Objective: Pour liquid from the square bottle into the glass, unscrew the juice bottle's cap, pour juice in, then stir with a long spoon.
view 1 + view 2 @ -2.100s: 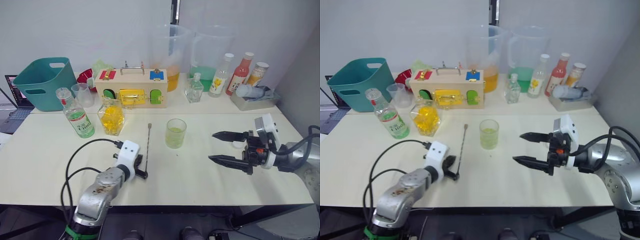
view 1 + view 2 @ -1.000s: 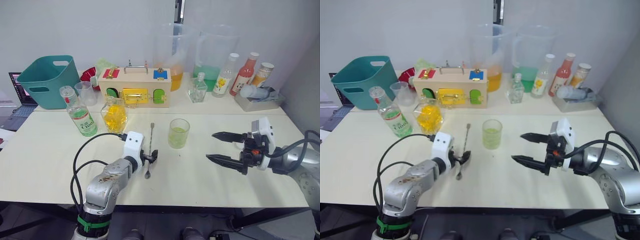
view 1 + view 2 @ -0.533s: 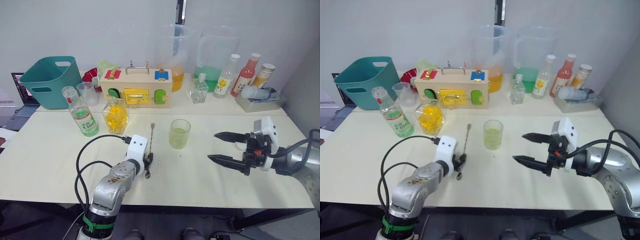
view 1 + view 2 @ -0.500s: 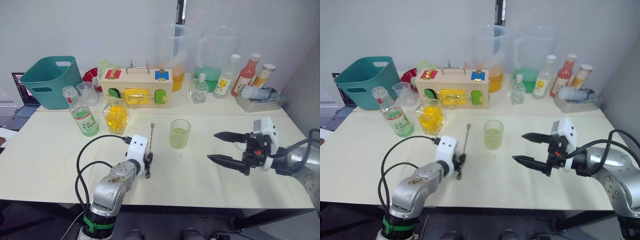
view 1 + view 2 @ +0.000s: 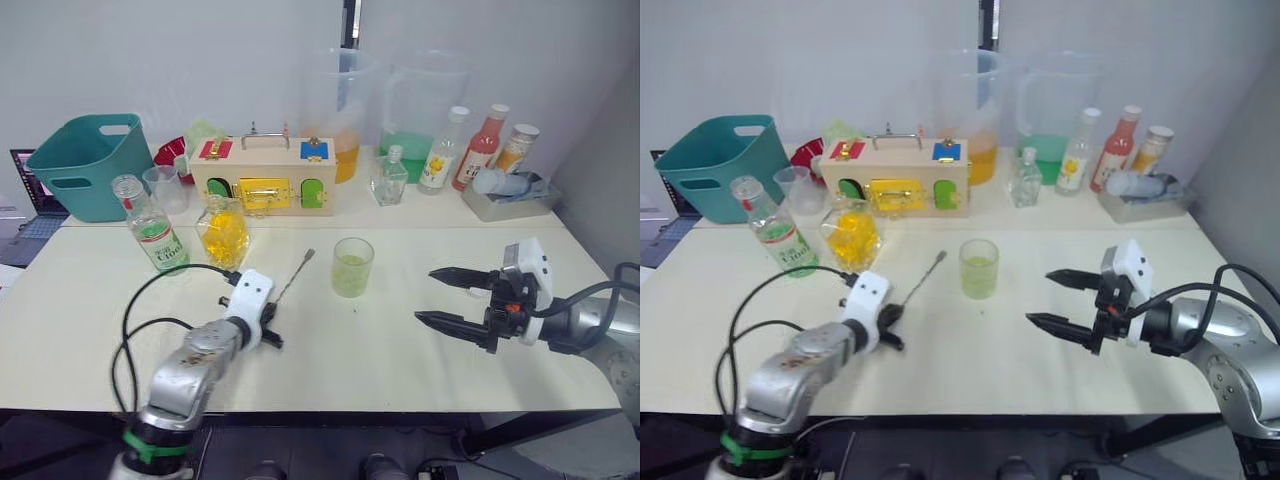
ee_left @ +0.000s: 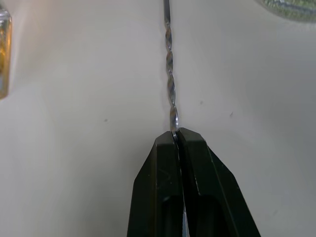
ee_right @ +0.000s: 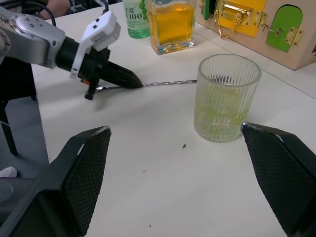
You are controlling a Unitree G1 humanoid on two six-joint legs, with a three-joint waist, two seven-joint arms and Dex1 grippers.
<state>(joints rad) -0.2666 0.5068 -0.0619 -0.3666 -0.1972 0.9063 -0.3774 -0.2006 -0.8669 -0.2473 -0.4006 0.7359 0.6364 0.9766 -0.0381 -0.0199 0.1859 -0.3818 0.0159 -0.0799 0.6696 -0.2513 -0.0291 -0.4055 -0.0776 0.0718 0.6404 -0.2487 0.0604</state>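
Observation:
The long spoon [image 5: 292,277] lies slanted on the table, its far end pointing toward the glass [image 5: 352,266]. My left gripper [image 5: 268,312] is shut on its twisted stem [image 6: 169,74], with both fingers [image 6: 165,163] pressed together. The glass holds pale yellow-green liquid. The square bottle [image 5: 223,233], with yellow liquid, stands to the left of the glass, and the juice bottle [image 5: 150,232] leans further left with a bare neck. The cap lies on the table, partly hidden behind my right gripper's fingers. My right gripper [image 5: 425,295] hovers open to the right of the glass [image 7: 224,98].
A teal basket [image 5: 85,165], a measuring cup [image 5: 165,188] and a wooden latch box [image 5: 265,175] stand at the back. Two big pitchers [image 5: 340,110], several bottles [image 5: 480,147] and a grey tray [image 5: 510,200] line the back right. A black cable [image 5: 150,320] loops beside my left arm.
The left gripper has drawn back to the left with the spoon, whose far end has swung to the right toward the glass. The right gripper has stayed open in place.

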